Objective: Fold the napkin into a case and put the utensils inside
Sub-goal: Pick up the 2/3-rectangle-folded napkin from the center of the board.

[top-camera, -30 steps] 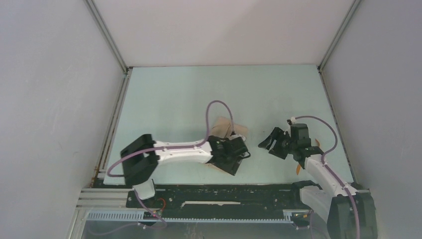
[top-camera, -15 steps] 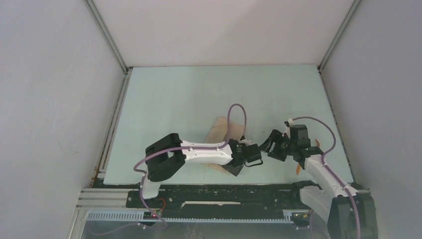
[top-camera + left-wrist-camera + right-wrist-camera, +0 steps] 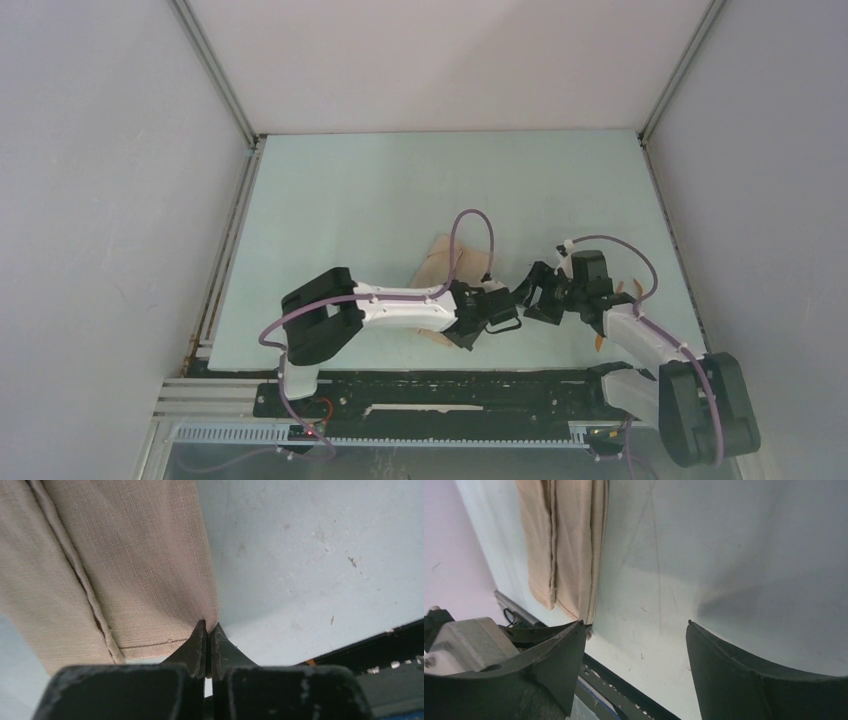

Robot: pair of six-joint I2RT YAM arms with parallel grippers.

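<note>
Pinched a corner of the folded beige-tan cloth napkin (image 3: 140,565) with the left gripper (image 3: 207,627) clamped tight; hung the right gripper (image 3: 636,623) wide open just beside, gripping nothing.

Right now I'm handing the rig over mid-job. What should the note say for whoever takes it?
The left hand is shut, pinching the near corner of the napkin.
The right hand is open and empty, over the table just right of the napkin.
The utensils are on the table by the right arm, partly hidden under it, not in the cloth.
Done: the napkin is folded into a narrow layered strip.
Left: finish folding, then slip both utensils inside.
</note>
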